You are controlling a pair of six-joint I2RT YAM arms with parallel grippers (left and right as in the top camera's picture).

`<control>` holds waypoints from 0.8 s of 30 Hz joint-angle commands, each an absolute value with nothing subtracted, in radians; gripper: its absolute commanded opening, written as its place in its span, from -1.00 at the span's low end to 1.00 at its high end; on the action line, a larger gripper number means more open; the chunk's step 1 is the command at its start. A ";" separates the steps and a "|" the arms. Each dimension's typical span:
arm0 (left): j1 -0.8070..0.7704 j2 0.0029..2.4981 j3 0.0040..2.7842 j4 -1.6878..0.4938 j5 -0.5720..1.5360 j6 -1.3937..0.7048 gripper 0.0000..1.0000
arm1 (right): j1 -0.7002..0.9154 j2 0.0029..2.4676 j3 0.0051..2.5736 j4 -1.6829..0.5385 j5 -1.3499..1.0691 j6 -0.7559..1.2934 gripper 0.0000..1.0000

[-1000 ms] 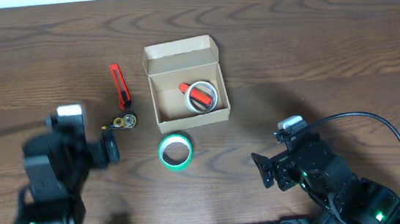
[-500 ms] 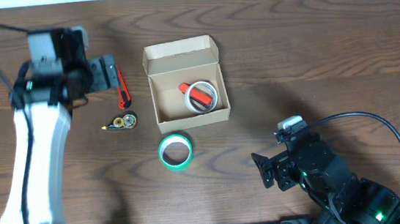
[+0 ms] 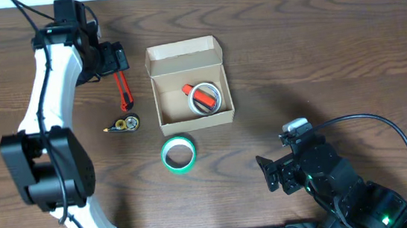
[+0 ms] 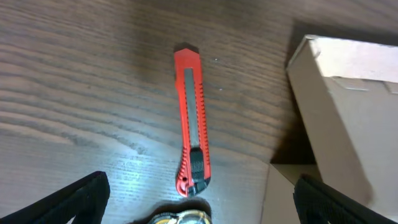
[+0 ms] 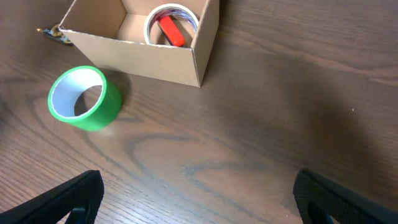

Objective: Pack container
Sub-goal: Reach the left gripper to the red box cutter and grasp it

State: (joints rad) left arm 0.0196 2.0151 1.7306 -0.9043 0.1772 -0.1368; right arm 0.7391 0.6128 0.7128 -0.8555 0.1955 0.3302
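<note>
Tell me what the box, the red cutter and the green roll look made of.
The container looks like matte tan cardboard, judging by its raw cut edges and folded flap. The cutter is probably glossy red plastic, with a grey metal-looking strip down its middle. The green roll is likely plastic tape: smooth, slightly shiny, white inside.

No legible text, brand, number or sign in any view. Cardboard box (image 3: 183,54) faces plain tan. Red utility knife (image 4: 189,106) and green tape roll (image 5: 102,111) show no readable marking.
</note>
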 commanded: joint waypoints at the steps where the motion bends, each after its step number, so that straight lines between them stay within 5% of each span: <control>1: 0.028 2.071 1.761 -0.918 0.173 -0.152 0.91 | 0.748 0.608 0.710 -0.857 0.206 0.344 0.98; 24: -0.009 2.283 1.828 -0.965 0.128 -0.263 0.91 | 0.748 0.608 0.710 -0.857 0.206 0.344 0.99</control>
State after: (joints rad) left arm 0.0109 2.2402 1.7927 -0.9611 0.1459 -0.2405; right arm 0.7391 0.6128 0.7128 -0.8555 0.1955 0.3302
